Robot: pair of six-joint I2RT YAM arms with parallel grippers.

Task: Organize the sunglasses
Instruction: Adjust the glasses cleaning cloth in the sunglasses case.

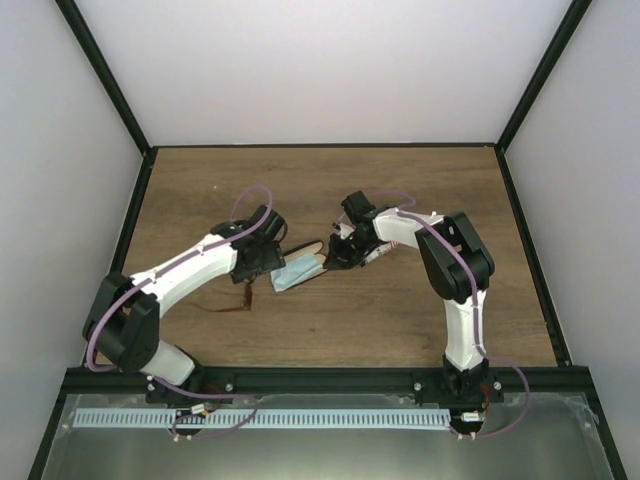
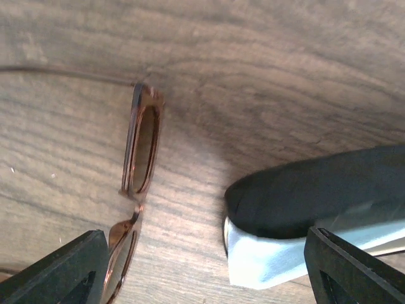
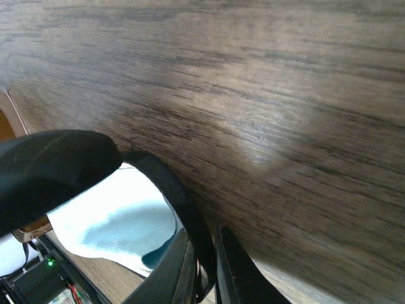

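Amber-lensed sunglasses (image 2: 142, 145): flat on table (image 2: 266, 63), 9 o'clock of black item (image 2: 316, 190) lying over pale blue cloth (image 2: 259, 263); clear in left wrist view only. Left pincer (image 2: 205, 244): released, overhead. Right pincer (image 3: 209, 256): clenched on black item's rim, per right wrist view.

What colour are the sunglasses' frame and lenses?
The sunglasses have a thin reddish-brown frame and translucent amber-brown lenses. This shows best in the left wrist view.

Bright, diffuse overhead light casts soft shadows on the brown wood-grain tabletop (image 1: 400, 300). Wrist views show pale glare there. The slim reddish-brown amber-lensed sunglasses (image 2: 144, 149) are sharp, the nearer foreground blurred.
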